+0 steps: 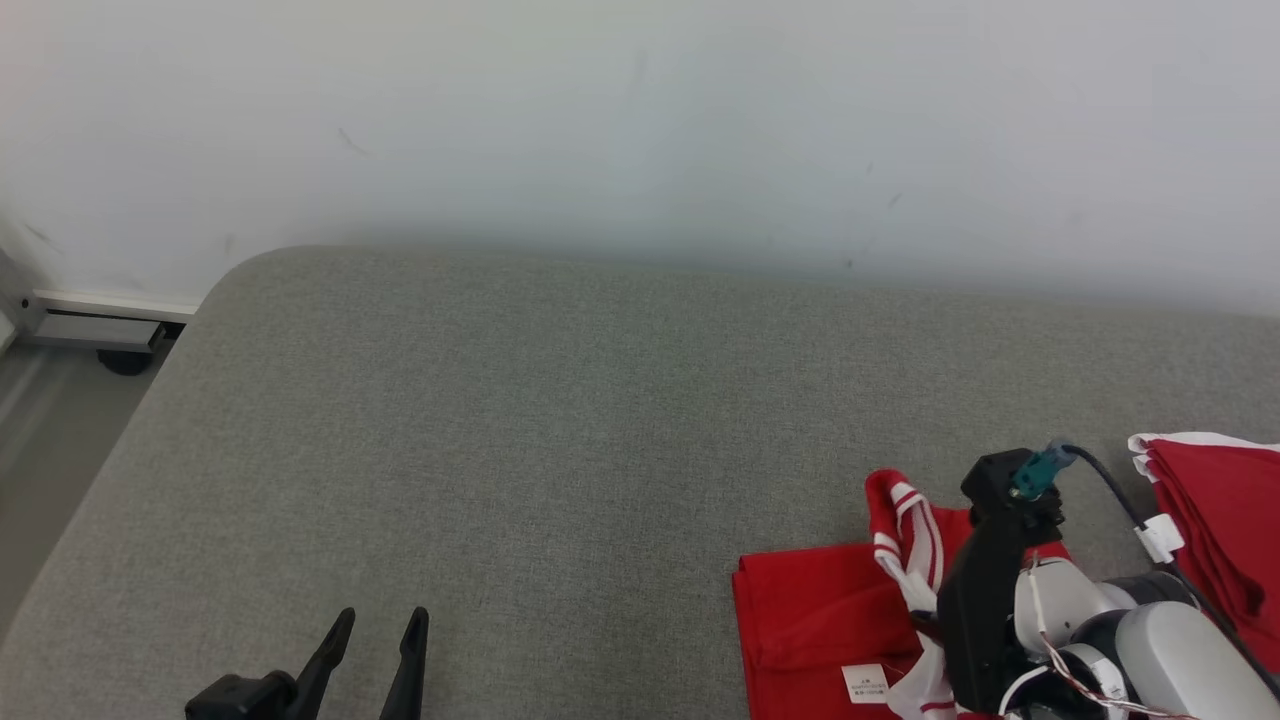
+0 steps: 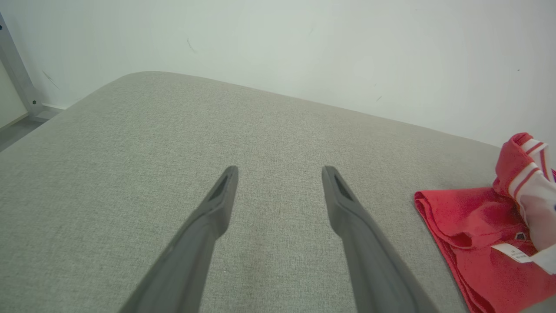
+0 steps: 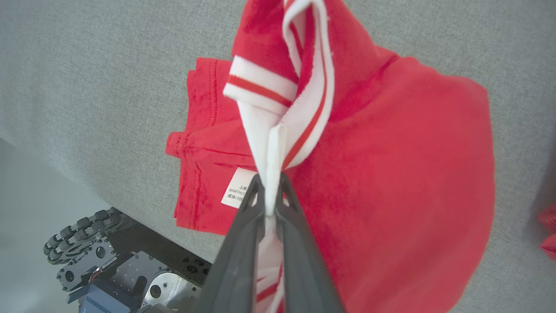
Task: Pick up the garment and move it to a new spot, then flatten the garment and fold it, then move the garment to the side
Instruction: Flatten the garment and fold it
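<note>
The red garment (image 3: pixel 391 174), trimmed in white-and-red striped ribbing (image 3: pixel 304 100), lies bunched at the near right of the grey fabric-covered worktop (image 1: pixel 500 450), a white label (image 3: pixel 234 191) showing on its near left edge. The right gripper (image 3: pixel 269 182) has its jaws pinched tight on the white ribbing, which rises above the rest of the cloth. Well to the left, the left gripper (image 1: pixel 383 625) hovers over bare fabric, jaws spread wide with nothing between them. Another red garment (image 1: pixel 1220 510) sits at the right edge, before a pale wall (image 1: pixel 640 120).
</note>
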Motion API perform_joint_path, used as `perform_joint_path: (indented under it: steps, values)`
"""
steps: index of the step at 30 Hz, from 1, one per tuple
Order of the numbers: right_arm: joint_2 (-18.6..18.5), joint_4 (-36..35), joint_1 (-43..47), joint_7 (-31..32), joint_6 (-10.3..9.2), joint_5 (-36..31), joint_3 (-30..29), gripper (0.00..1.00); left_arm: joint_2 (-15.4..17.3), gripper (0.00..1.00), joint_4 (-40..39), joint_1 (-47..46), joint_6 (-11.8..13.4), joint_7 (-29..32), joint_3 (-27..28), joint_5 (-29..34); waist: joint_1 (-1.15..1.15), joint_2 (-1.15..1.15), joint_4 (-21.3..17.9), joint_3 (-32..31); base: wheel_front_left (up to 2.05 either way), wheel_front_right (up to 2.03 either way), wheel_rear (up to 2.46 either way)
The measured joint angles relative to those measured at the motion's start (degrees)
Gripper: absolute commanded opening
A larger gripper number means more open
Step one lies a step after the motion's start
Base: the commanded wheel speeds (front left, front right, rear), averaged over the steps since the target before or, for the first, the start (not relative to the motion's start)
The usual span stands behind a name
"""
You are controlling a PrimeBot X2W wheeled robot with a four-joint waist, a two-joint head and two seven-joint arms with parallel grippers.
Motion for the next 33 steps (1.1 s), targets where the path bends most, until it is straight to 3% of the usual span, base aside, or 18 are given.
perform_joint_path:
  steps: [9,25,26,27,28,33]
  values:
    - [4.5,4.8,-1.4,0.2,0.05,0.2,2.7,0.0,-0.1,1.0,0.2,-0.7,0.0,0.0,-0.2,0.0,0.0,0.0,0.4,0.2,0.0,0.0,0.0]
    - [7.2,10.2,-2.2,-1.9,0.24,0.9,3.7,0.0,-0.2,1.0,0.7,-0.7,-0.4,0.0,-0.3,0.0,0.0,0.0,1.0,0.2,0.0,0.0,0.0]
    - [7.2,10.4,-2.2,-2.0,0.24,0.9,3.7,0.16,-0.2,1.0,0.7,-0.7,-0.4,0.0,-0.3,0.0,0.0,0.0,1.0,0.2,0.0,0.0,0.0]
    - [7.1,10.5,-2.2,-2.1,0.29,0.9,3.7,0.4,-0.2,1.0,0.8,-0.7,-0.4,0.0,-0.3,0.0,0.0,0.0,1.0,0.2,0.0,0.0,0.0]
    - [7.2,10.6,-2.2,-2.5,0.32,0.9,3.7,1.0,-0.2,1.0,0.9,-0.7,-0.4,0.0,-0.3,0.0,0.0,0.0,1.0,0.2,0.0,0.0,0.0]
    - [8.5,10.1,-2.9,-4.9,0.48,1.5,2.5,1.0,-0.2,1.0,1.1,-0.7,-0.4,-0.4,-0.2,0.0,0.0,0.0,1.0,0.2,0.0,0.0,0.0]
